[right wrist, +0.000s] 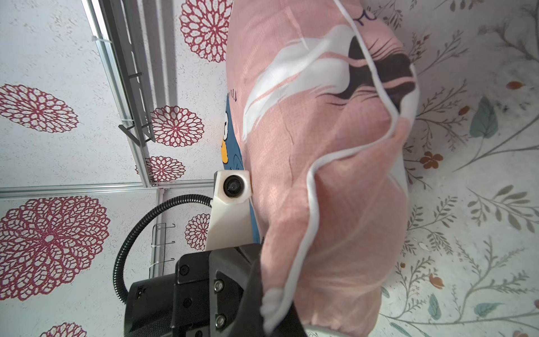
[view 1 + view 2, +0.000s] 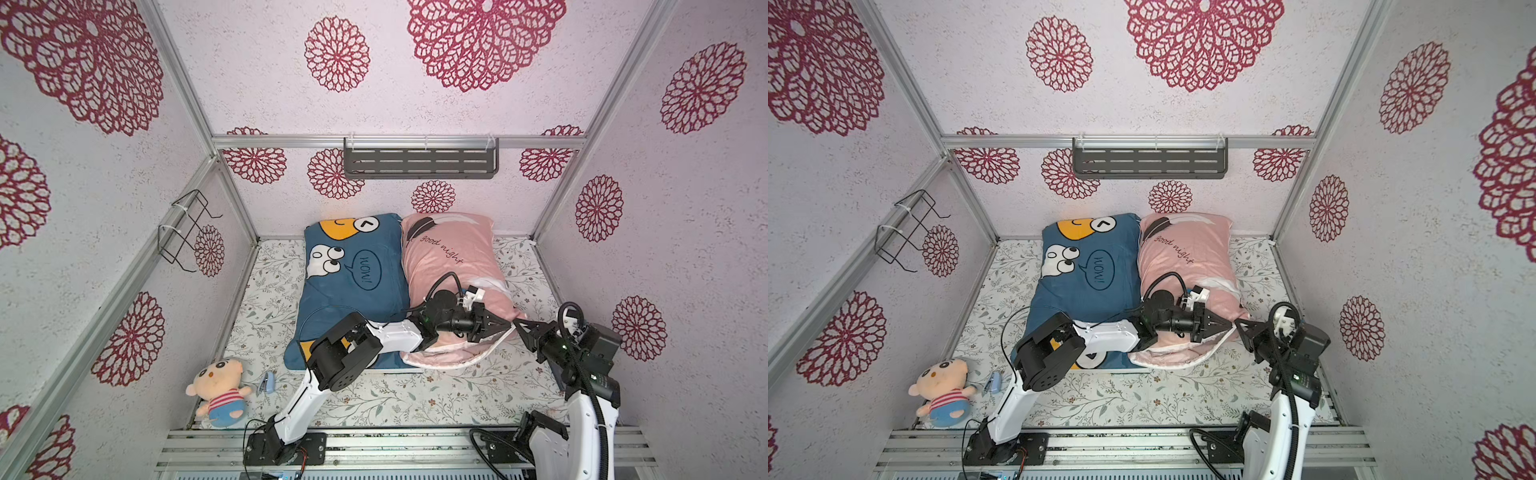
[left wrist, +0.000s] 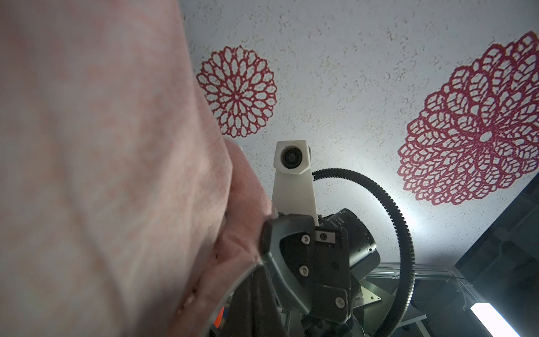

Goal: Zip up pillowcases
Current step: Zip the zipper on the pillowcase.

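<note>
Pink pillowcase [image 2: 449, 257], both top views: lies at 12 o'clock on the floral sheet [image 2: 415, 399], its long side touching the blue pillowcase [image 2: 353, 291] at its 9 o'clock.
Left gripper [image 2: 508, 326], top views: jaws drawn together on the pink pillowcase's 5 o'clock corner; its arm crosses the near ends of both cases.
Right gripper [image 2: 518, 324], top views: jaws pinched narrow on the same corner from 3 o'clock, tip to tip with the left one.
Room, top views: bare sheet from 5 to 7 o'clock; side wall near at 3 o'clock.
Bystanders, top views: plush doll [image 2: 220, 390] and a small blue object [image 2: 268, 382] at 8 o'clock, close together; grey shelf [image 2: 419, 160] on the back wall; wire rack [image 2: 187, 228] on the left wall.
Left wrist view: pink pillowcase [image 3: 102, 175] close and blurred; right gripper [image 3: 261, 248] clamps its fold.
Right wrist view: pink pillowcase [image 1: 320, 146] with its white-piped edge curling loose; left gripper [image 1: 258, 280] is closed on that edge; blue pillowcase [image 1: 233, 140] lies just behind.
</note>
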Motion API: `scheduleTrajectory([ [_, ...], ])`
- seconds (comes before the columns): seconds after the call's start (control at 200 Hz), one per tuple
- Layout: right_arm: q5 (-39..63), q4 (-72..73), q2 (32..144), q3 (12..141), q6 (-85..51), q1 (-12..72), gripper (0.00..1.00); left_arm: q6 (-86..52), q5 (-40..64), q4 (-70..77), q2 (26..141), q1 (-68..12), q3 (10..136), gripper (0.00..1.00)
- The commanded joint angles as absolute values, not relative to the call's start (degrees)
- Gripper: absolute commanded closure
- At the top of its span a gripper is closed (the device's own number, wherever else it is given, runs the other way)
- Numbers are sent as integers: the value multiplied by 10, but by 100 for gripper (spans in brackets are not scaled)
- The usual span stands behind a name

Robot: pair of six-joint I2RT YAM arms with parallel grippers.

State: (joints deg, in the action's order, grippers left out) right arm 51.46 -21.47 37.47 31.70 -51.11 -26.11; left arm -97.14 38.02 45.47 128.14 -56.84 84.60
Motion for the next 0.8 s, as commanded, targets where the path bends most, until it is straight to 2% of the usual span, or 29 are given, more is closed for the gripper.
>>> scheduleTrajectory([
  [0.0, 538, -183, 374, 360, -499, -260, 100, -955, 392, 418, 1267, -574, 846, 100],
  [0.796, 534, -163, 395, 398, -507, -269, 100, -923, 389, 392, 1246, -571, 814, 100],
])
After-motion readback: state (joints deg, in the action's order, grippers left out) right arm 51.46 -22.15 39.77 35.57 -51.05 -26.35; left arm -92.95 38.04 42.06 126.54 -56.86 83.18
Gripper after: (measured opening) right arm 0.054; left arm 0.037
